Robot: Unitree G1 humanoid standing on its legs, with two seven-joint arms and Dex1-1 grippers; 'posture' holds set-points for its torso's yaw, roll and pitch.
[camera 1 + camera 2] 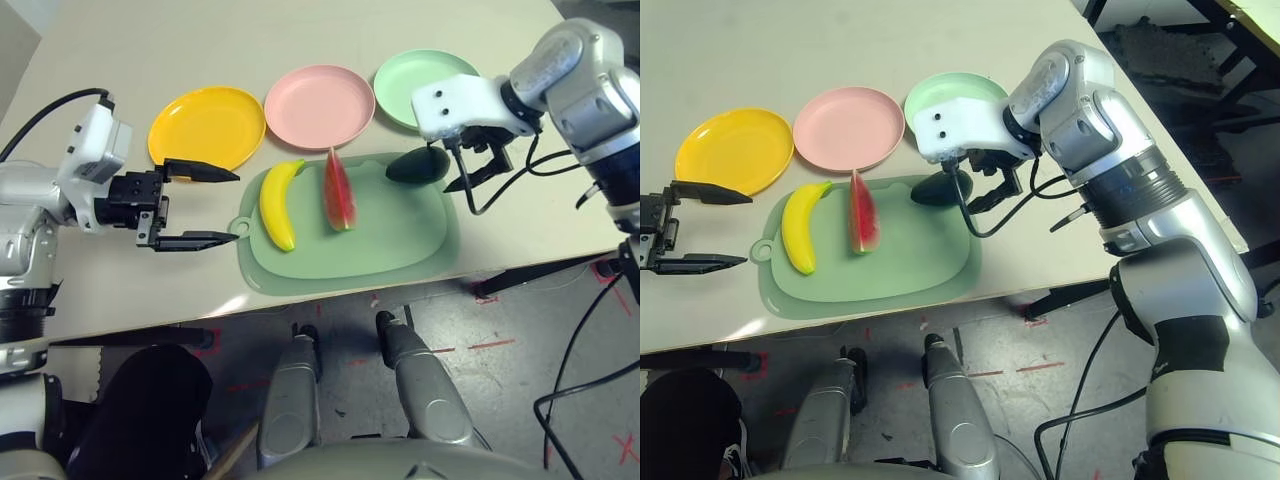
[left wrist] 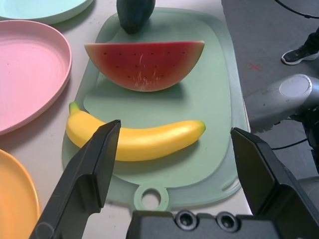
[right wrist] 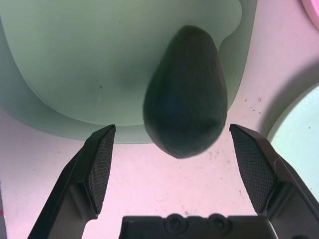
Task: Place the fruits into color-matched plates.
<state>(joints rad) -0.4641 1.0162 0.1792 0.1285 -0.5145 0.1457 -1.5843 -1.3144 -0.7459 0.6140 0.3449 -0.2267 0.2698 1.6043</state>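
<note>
Yellow banana, red watermelon wedge, dark green avocado are lying on the mat; both grippers are gaping wide, empty.

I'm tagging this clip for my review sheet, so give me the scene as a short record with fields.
left end effector: open, facing the toy banana
right end effector: open, at the toy avocado
cutting mat: holds banana, watermelon wedge and avocado, in that order from the robot's left
plates, left to right: yellow-orange, pink, mint green
fruits on plates: none
</note>
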